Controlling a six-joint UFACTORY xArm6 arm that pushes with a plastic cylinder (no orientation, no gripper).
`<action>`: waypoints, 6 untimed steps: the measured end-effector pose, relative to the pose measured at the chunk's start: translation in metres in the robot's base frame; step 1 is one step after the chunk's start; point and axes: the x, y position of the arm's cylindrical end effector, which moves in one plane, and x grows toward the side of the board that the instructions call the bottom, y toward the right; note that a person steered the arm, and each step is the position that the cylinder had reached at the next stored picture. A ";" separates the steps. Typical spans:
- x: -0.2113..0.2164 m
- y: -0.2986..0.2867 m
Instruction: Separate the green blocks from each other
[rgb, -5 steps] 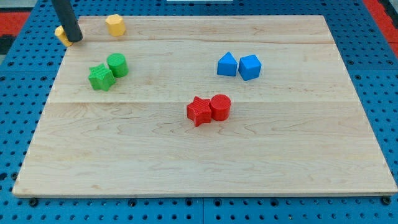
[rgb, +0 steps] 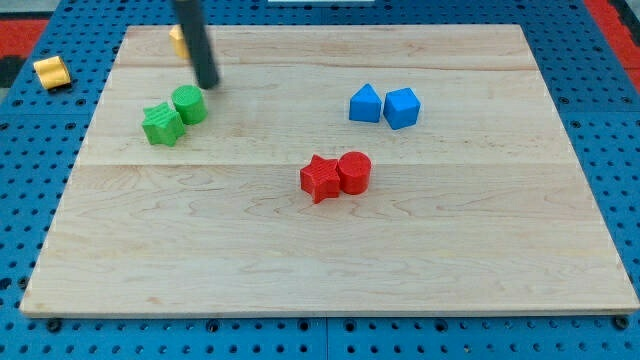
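My tip (rgb: 208, 86) rests on the wooden board (rgb: 330, 250), just above the green cylinder block (rgb: 189, 104) toward the view's top. That cylinder touches the green star-shaped block (rgb: 161, 124) near the board's upper left. I carry no gripper, only the dark rod.

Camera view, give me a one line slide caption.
My tip sits just above the touching green cylinder and green star on the wooden board.
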 end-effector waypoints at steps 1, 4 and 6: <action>0.084 -0.007; 0.034 -0.025; -0.033 -0.096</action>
